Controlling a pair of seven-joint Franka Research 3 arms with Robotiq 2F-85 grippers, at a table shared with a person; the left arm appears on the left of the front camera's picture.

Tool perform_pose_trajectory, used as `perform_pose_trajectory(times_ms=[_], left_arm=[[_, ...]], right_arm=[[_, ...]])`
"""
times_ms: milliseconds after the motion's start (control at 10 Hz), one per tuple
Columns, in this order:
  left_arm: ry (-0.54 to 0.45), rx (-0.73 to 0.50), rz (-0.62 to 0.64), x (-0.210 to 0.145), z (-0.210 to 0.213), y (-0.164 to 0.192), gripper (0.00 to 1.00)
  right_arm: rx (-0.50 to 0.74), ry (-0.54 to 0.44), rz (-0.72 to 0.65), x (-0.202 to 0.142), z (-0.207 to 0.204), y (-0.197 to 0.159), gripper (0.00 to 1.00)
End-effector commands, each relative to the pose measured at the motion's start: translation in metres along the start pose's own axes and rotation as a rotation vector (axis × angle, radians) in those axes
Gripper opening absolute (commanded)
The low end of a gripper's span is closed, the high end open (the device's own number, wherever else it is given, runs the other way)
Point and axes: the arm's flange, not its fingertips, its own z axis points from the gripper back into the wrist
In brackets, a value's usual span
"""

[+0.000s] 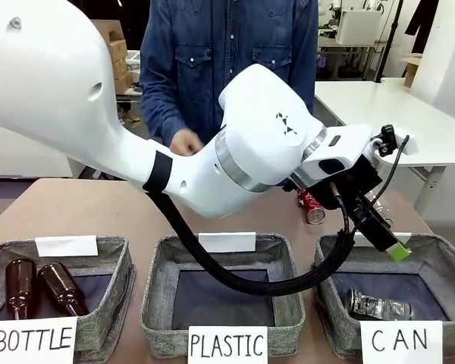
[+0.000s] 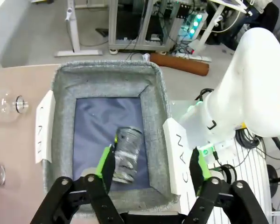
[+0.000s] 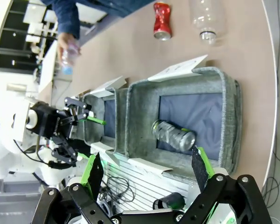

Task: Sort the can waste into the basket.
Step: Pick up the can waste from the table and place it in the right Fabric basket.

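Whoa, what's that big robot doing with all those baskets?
It's sorting rubbish. The left gripper hangs open over the CAN basket, and a black-and-silver can lies inside it. A red can is on the table beyond the basket, not yet sorted. The right gripper is open too and holds nothing. A person stands at the far side. Two brown bottles lie in the BOTTLE basket.

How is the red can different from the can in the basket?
The red can is shiny red; the silver-and-black can is not. The red can sits on the table; the silver-and-black can lies inside the CAN basket. Both are small, dented drink cans.
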Motion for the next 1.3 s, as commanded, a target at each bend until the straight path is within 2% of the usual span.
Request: perform_pose_trajectory(times_ms=[0,200,300,500,600,800,900,1000,1200], left_arm=[[-0.024,0.006,-0.009,-0.008,0.005,-0.006,1.00],[-0.001,-0.038,0.033,-0.008,0.012,-0.020,1.00],[0.052,-0.106,0.031,-0.013,0.029,-0.041,1.00],[0.126,-0.201,0.069,-0.039,0.108,-0.072,1.00],[0.114,-0.152,0.135,-0.056,0.150,-0.077,1.00],[0.013,-0.066,0.298,-0.090,0.224,-0.082,1.00],[-0.064,-0.052,0.414,-0.115,0.269,-0.084,1.00],[-0.128,0.029,0.548,-0.138,0.309,-0.086,1.00],[-0.340,0.094,0.849,-0.195,0.386,-0.089,1.00]], right_arm=[[-0.012,0.012,-0.019,0.000,0.003,0.001,1.00],[-0.012,0.012,-0.019,0.000,0.003,0.001,1.00],[-0.012,0.012,-0.019,0.000,0.003,0.001,1.00],[-0.012,0.012,-0.019,0.000,0.003,0.001,1.00],[0.000,0.000,0.000,0.000,0.000,0.000,1.00],[-0.085,0.065,0.033,0.015,-0.034,0.039,1.00],[-0.043,0.109,0.076,0.024,-0.060,0.070,1.00],[0.044,0.123,0.084,0.031,-0.081,0.095,1.00],[0.190,0.178,0.063,0.040,-0.113,0.134,1.00]])
